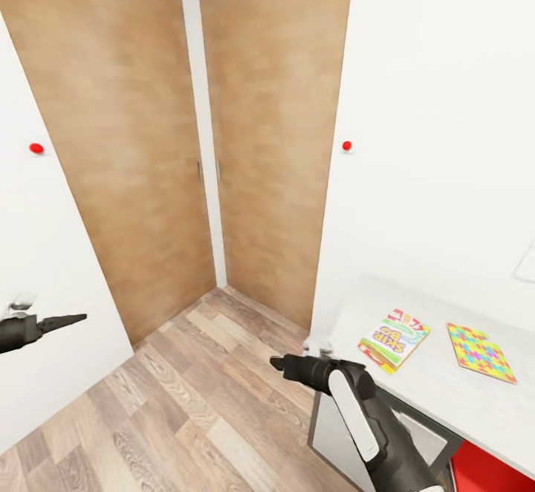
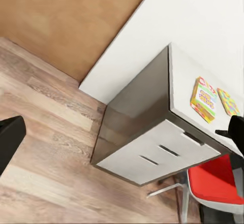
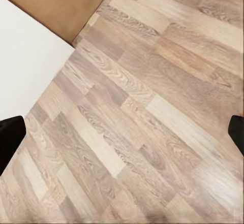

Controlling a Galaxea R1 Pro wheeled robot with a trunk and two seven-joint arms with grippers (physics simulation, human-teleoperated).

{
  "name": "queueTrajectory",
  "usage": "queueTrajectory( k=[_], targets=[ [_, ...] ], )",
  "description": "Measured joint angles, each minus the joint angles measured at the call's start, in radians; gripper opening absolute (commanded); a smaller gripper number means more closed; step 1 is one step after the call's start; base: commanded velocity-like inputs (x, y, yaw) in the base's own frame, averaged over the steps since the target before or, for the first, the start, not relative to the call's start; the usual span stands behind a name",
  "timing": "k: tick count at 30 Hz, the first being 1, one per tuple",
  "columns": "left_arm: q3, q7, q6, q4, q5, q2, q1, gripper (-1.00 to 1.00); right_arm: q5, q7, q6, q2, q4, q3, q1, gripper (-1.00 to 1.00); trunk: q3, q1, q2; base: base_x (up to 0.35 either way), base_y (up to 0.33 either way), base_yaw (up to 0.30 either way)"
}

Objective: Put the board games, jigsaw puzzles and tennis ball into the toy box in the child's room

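The "SKIP BO" board game point(image 1: 394, 338) lies flat on the table point(image 1: 446, 395) near its left end. A jigsaw puzzle point(image 1: 481, 352) lies just to its right. The left wrist view shows the same board game point(image 2: 204, 99) and jigsaw puzzle point(image 2: 227, 102) on the table top point(image 2: 183, 76). My right gripper point(image 1: 279, 363) hovers over the floor just left of the table's corner, open and empty; its fingers point(image 3: 10, 137) sit at the picture's edges. My left gripper point(image 1: 78, 319) is far left by the white wall, open and empty. The toy box, tennis ball and bed are out of view.
Wooden wardrobe doors point(image 1: 148, 143) fill the corner ahead, between white walls. Wood flooring point(image 1: 186, 403) runs between my arms. Under the table's end is a grey drawer unit point(image 2: 152, 153), with a red chair point(image 2: 216, 183) beside it.
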Motion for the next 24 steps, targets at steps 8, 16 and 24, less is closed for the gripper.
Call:
queueTrajectory(
  k=[8,16,24],
  targets=[
    [-0.003,0.289,0.0,0.068,-0.148,-0.095,-0.001,1.0,-0.001,-0.139,-0.002,0.022,0.156,0.003,-0.066,1.0,-0.005,0.0,0.0,0.0,0.0,0.284],
    [-0.003,0.534,-0.08,0.243,-0.2,-0.124,0.0,1.0,-0.001,-0.155,0.004,0.036,0.296,0.036,-0.105,1.0,-0.011,0.0,0.0,0.0,0.0,0.278],
    [-0.009,0.77,-0.347,0.648,-0.209,-0.128,0.0,1.0,0.003,-0.151,-0.091,0.026,0.514,0.12,-0.103,1.0,-0.017,0.0,0.0,0.0,0.077,0.273]
  ],
)
